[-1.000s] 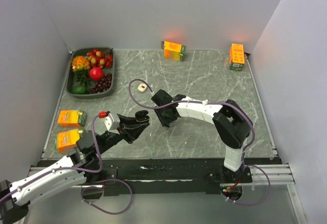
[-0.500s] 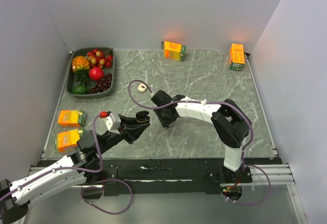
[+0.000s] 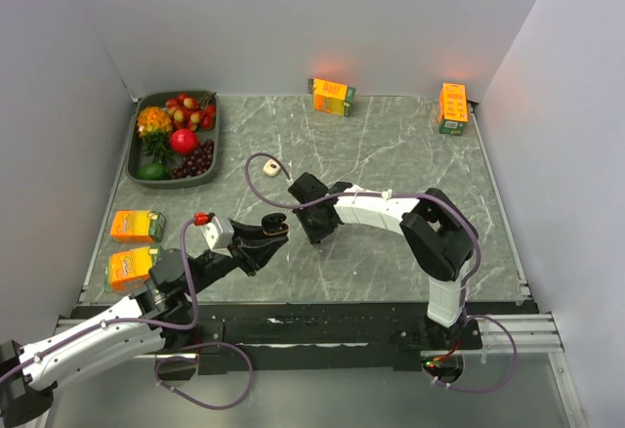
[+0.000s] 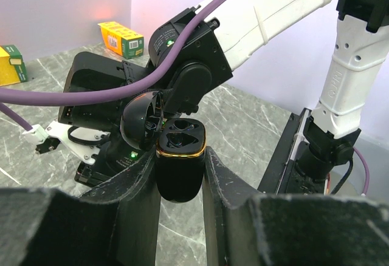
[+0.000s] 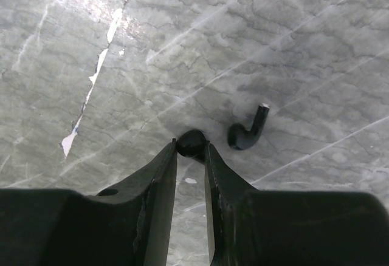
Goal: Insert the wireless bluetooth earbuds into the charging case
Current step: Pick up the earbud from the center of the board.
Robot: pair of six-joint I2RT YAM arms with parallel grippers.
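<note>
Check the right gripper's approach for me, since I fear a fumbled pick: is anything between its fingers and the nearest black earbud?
Nothing visible does. The small black plastic earbud sits on the grey marble table directly between the right gripper's fingertips. A second black earbud lies just beside, clear of the fingers.

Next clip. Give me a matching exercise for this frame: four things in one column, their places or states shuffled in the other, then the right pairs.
Things
1. charging case
2. stemmed black earbud
3. fruit tray
4. rounded black earbud

Places or states
A. at the far left corner of the table
B. between the fingertips of the right gripper
C. lid open, clamped in the left gripper
D. lying loose on the table, touched by nothing

Pairs: 1-C, 2-D, 3-A, 4-B
</note>
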